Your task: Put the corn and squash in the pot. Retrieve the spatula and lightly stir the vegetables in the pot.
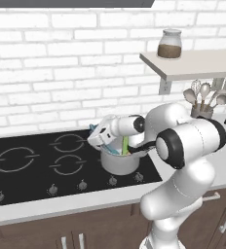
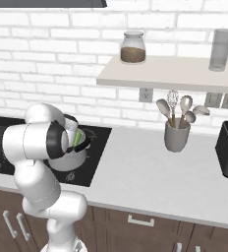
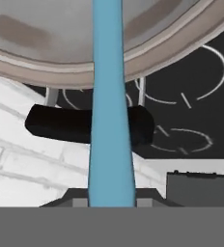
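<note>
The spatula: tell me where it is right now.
The spatula is clamped in the gripper, its blue handle running down into the pot on the stove's front right burner.

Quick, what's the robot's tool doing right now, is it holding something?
Tool: shut on the slender light-blue spatula, by its handle, over the round silver steel pot.

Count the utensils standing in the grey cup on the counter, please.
5: in the grey cup, one whisk at the back and four spoons beside it; others may be hidden.
</note>
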You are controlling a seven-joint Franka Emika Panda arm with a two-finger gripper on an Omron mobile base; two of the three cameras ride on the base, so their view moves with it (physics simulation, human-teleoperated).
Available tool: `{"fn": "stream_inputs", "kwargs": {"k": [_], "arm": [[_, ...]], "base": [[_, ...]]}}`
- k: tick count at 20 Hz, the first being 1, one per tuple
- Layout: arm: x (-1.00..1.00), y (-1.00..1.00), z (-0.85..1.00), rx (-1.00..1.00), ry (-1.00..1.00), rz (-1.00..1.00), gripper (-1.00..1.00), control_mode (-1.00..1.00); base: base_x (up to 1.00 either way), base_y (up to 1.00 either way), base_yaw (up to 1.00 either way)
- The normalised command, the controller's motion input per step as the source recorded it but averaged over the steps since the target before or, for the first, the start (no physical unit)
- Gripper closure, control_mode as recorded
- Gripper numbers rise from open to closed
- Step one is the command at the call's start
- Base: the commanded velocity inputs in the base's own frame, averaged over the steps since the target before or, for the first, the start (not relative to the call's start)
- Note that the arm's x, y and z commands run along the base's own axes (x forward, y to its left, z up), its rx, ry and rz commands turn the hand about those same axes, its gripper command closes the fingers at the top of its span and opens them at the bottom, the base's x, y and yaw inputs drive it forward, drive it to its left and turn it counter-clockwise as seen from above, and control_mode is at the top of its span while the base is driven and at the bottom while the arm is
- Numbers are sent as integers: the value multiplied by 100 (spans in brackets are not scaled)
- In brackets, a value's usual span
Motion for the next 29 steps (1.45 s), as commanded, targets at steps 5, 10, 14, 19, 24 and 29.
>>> {"fn": "stream_inputs", "kwargs": {"k": [5,10,14,19,24,29], "arm": [[0,-45,-30,-9,-2,22,100,-100],[0,-46,5,-13,-11,25,100,-100],[2,-13,1,-12,-13,23,100,-100],[1,0,0,-3,-18,15,100,-100],[-1,0,-4,0,-12,12,100,-100],[-39,-11,22,10,0,9,100,-100]], "base": [[0,0,0],[0,0,0],[0,0,0],[0,0,0],[0,0,0],[0,0,0]]}}
